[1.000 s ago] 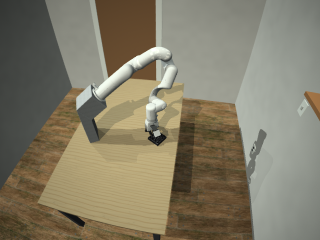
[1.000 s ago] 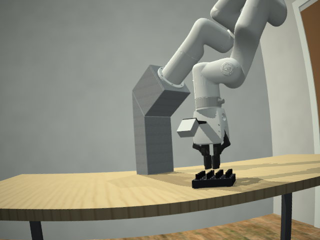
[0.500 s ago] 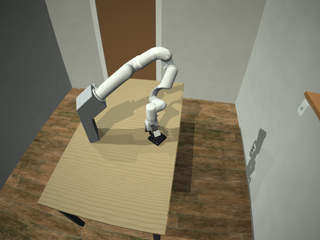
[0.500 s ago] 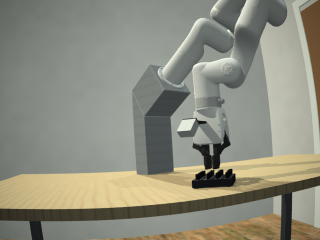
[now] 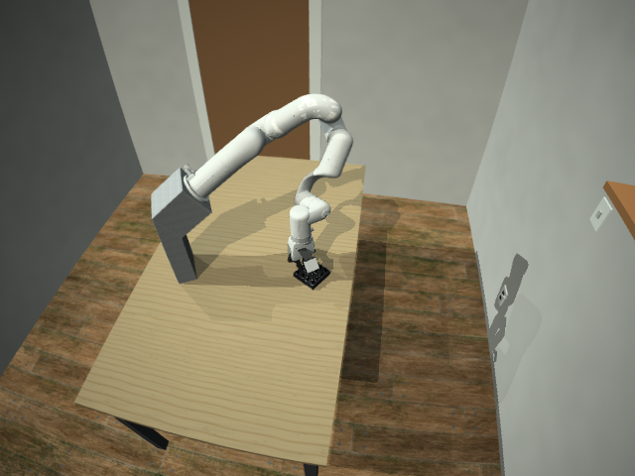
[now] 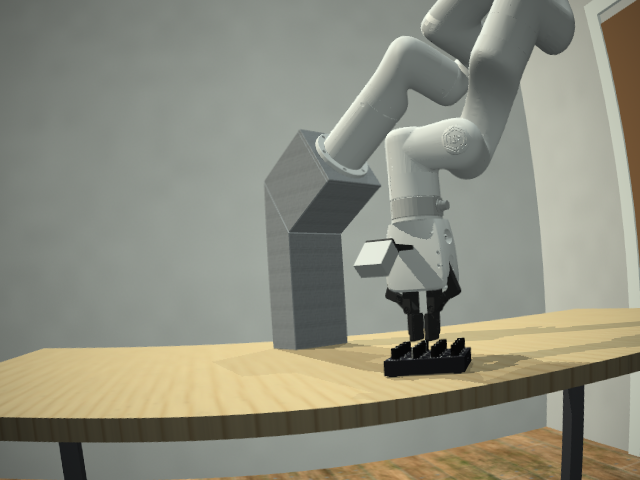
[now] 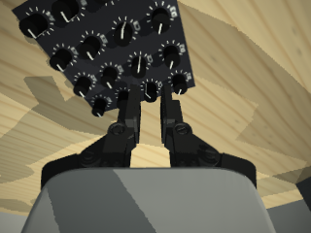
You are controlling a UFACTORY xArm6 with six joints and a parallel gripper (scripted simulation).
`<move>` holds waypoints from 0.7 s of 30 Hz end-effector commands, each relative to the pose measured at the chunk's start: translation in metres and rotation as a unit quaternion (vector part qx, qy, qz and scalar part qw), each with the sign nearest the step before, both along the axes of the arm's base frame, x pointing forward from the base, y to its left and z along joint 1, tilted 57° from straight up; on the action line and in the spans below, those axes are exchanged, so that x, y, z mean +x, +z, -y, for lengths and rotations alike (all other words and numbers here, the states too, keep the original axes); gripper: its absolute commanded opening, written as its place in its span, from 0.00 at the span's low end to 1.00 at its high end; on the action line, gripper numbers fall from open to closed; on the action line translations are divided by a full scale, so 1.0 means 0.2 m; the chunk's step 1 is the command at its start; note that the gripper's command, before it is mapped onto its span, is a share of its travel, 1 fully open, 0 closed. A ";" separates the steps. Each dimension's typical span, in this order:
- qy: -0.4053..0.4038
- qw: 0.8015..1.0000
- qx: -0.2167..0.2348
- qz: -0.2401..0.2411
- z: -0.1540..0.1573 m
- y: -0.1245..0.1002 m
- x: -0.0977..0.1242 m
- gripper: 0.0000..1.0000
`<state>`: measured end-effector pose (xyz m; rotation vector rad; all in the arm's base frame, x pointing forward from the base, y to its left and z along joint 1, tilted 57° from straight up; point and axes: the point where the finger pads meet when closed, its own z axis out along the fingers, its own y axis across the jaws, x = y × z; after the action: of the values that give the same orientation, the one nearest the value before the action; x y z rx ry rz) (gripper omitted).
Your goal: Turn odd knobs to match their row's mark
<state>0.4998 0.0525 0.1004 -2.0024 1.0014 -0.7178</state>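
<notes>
Top view: knob box [image 5: 312, 285] [image 6: 426, 366] [image 7: 157, 39] on the table [image 5: 230, 358] [image 6: 155, 392] [image 7: 243, 73], just below the centre of the frame, partly covered by a white block [image 5: 311, 265] [image 6: 376, 256]; lettering and pointer lines too small to read. Exterior view: box at lower right, front knobs in silhouette, tops not readable; white arm [image 5: 230, 159] [image 6: 423, 149] cut off by the upper edge. Pincer [image 5: 303, 262] [image 6: 424, 339] [image 7: 150, 97] slightly spread, pinching nothing, tips down at the box's far side; contact with a knob impossible to tell. Wrist view: box at upper left, cut off above, with one knob [image 7: 101, 1] barely inside the frame; another knob [image 7: 123, 97] half hidden behind the left-hand finger in the picture; a further knob [image 7: 151, 91] visible in the gap; printed names blurred.

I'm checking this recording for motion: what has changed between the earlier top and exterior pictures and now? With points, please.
Little visibly changed. The arm [image 5: 233, 156] [image 6: 496, 77] has lowered slightly, the fingers [image 6: 432, 328] stay slightly apart, and the knob box [image 5: 310, 283] [image 6: 426, 366] [image 7: 141, 46] stands where it was.
</notes>
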 end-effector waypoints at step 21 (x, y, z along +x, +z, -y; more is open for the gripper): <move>0.000 1.000 0.000 0.000 -0.01 -0.02 0.03 0.19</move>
<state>0.5060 0.0557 0.0959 -2.0024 1.0015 -0.7178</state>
